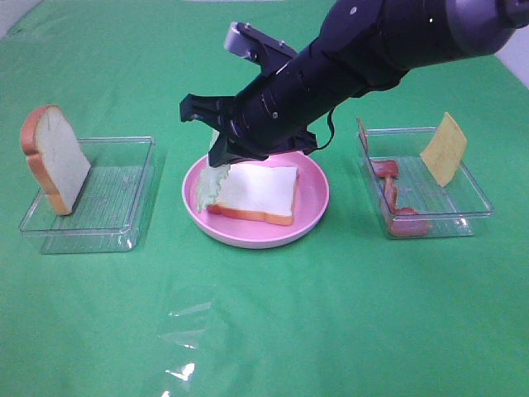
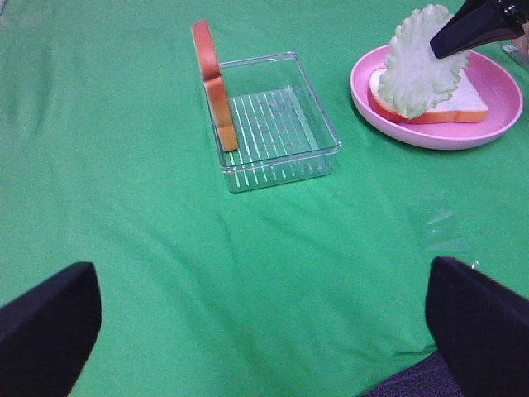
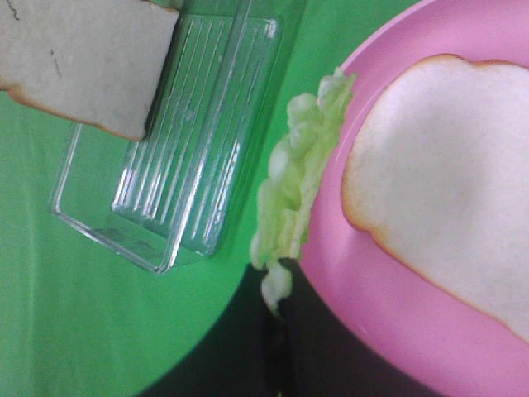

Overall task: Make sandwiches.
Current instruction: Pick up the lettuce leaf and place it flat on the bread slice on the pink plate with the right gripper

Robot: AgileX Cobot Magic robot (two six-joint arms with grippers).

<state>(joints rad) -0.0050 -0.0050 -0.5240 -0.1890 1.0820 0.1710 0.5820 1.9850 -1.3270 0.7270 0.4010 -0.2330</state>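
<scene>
Over the pink plate (image 1: 315, 217), right end effector (image 1: 221, 155) pinches the lettuce leaf (image 1: 212, 186), apparently touching the bread (image 1: 261, 188).

We find the near half of the worktop (image 1: 264, 331) bare, open from the front. The right arm (image 1: 347, 66) slants over the pink plate (image 1: 314, 213) from the far right (closing off its back side), a lettuce leaf (image 1: 213, 184) hanging at the plate's left rim. Green gaps part the plate from the left tray (image 1: 116, 192) and the right tray (image 1: 450, 207); an upright bread slice (image 1: 54, 157) walls the left one's outer end.
</scene>
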